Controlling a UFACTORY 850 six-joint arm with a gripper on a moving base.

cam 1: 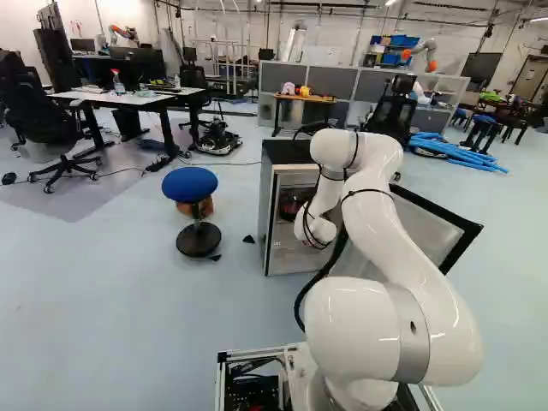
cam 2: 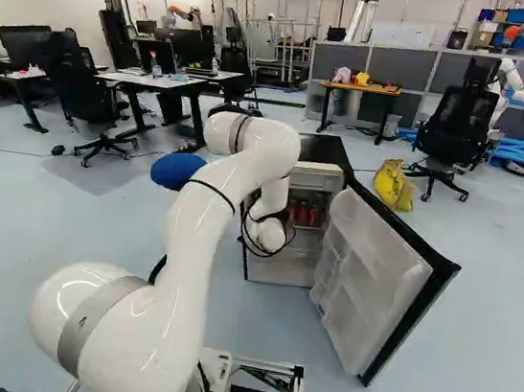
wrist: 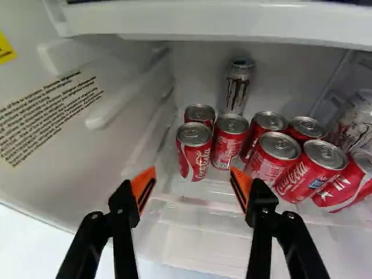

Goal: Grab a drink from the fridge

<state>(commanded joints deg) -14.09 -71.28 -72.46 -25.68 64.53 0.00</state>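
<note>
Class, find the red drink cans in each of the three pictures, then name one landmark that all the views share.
Wrist view: the red cans stand bunched inside the fridge, ahead of the gripper.
Right base view: small, inside the fridge, just right of the arm's far end.
Left base view: only a dim reddish patch in the fridge opening, too unclear to be sure.
Shared landmark: the fridge.

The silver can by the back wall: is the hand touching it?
Apart. The wrist view shows red cans between the open hand and the silver can.
</note>
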